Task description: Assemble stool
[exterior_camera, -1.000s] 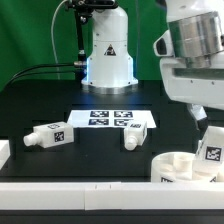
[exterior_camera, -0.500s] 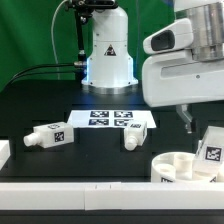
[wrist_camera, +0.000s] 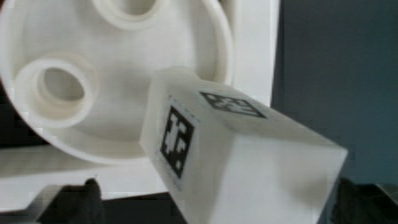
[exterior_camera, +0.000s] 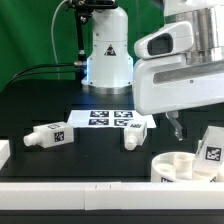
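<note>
Gripper: my gripper (exterior_camera: 176,128) hangs low over the table, above the seat. In the wrist view I see dark fingertips (wrist_camera: 71,203) at both lower corners, standing apart with nothing clamped.
Seat: the round seat disc (exterior_camera: 178,168) lies socket side up at the exterior view's lower right, so its holes are open to take legs.
Upright leg: one tagged leg (exterior_camera: 212,148) stands at the seat's far right edge. The wrist view has it close in front of the seat's holes (wrist_camera: 57,85). I can't tell whether it sits in a socket or only leans there.
Loose legs: one leg (exterior_camera: 50,135) lies on its side well off to the exterior view's left. Another (exterior_camera: 130,138) lies touching the marker board (exterior_camera: 112,119) at its front edge.
Step in hand: I judge I'm lining up on the upright leg, to grasp or seat it.
Risk: a skewed approach could knock it over.
</note>
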